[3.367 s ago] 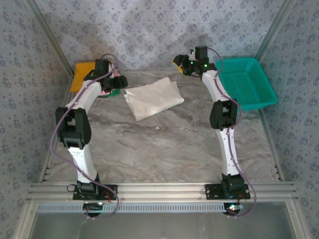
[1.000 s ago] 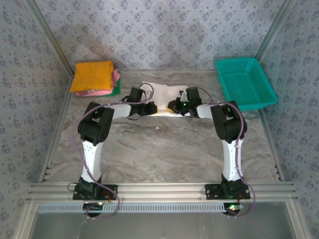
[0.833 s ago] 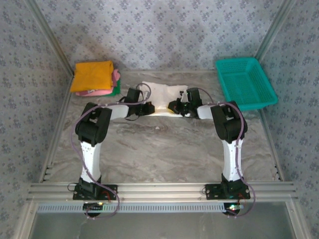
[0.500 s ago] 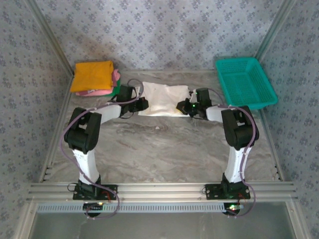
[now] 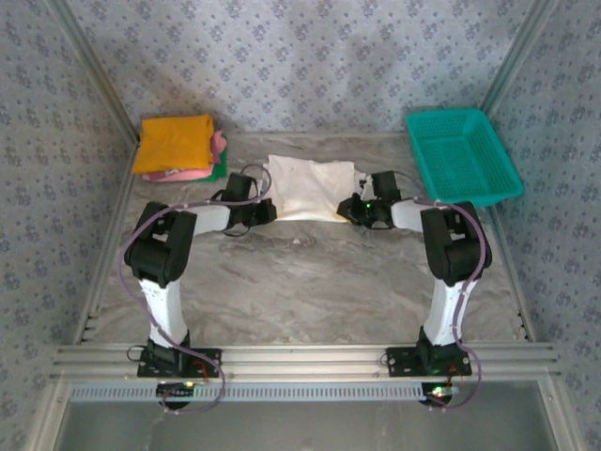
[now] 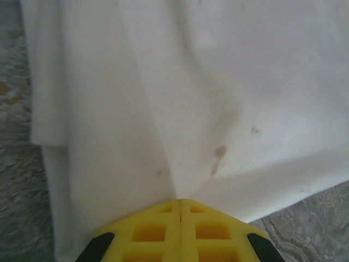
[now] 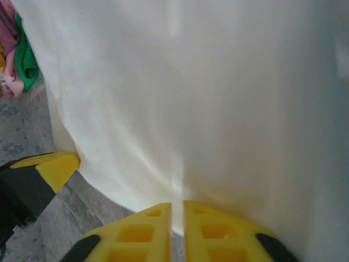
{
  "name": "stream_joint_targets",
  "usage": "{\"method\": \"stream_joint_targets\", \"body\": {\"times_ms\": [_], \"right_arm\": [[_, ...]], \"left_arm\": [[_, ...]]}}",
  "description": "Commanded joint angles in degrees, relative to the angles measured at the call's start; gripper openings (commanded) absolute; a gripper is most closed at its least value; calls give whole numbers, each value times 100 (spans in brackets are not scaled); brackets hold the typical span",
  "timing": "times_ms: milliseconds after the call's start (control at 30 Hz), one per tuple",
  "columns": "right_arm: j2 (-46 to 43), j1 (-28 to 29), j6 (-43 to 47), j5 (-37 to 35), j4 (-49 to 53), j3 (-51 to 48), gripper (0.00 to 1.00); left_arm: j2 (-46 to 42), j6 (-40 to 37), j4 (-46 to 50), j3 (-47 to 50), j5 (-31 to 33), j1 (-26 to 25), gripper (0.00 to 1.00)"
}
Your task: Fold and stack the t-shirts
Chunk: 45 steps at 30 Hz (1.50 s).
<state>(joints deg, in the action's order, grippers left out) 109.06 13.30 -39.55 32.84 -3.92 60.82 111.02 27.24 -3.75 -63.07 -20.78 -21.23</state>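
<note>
The white t-shirt (image 5: 310,186) lies folded in a flat rectangle at the back middle of the table. My left gripper (image 5: 265,212) sits low at its near left corner. In the left wrist view its jaws (image 6: 180,201) are pressed together, with a crease of the white t-shirt (image 6: 218,82) running into the tips. My right gripper (image 5: 348,210) is at the near right corner. Its yellow tips (image 7: 177,205) stand a narrow slit apart, with the edge of the white t-shirt (image 7: 191,82) lying in the slit. A stack of folded shirts (image 5: 177,144), orange over pink and green, sits at the back left.
A teal mesh basket (image 5: 462,155) stands at the back right. Patterned walls close in the back and both sides. The marble table (image 5: 300,282) stretches bare between the shirt and the arm bases. The pink and green folded shirts (image 7: 15,49) peek in at the right wrist view's left edge.
Both grippers have drawn apart and the bunched white shirt has been pulled out into a flat rectangle. The right jaws have parted slightly.
</note>
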Motion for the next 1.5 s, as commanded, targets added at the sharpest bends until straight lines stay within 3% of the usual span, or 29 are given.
{"method": "stream_joint_targets", "body": {"times_ms": [0,100,200,267,333,733,1267,1300,1467], "right_arm": [[-443,-169,302,-287,730,287,23],[-341,-204,517,-530,1328,664,35],[-213,-268,519,-954,1723,993,56],[-114,-344,490,-1053,1753,1081,65],[58,-461,458,-1007,1722,1198,65],[980,-680,444,-755,1694,2027,65],[1896,-343,123,-102,1340,2900,55],[1900,-344,122,-105,1334,2901,55],[1917,-335,74,-42,1289,2901,54]], "left_arm": [[-517,-143,259,-225,192,142,29],[-539,-123,293,-392,113,321,72],[-273,-267,568,-785,-80,528,88],[185,-562,1290,-1459,-325,585,87],[609,-734,1820,-2121,-528,570,88],[1731,-639,2714,-3384,-316,480,85],[2483,-129,2380,-4261,-1140,85,60],[2501,-119,2370,-4296,-1133,76,57],[2589,-109,2383,-4348,-1052,119,18]]}}
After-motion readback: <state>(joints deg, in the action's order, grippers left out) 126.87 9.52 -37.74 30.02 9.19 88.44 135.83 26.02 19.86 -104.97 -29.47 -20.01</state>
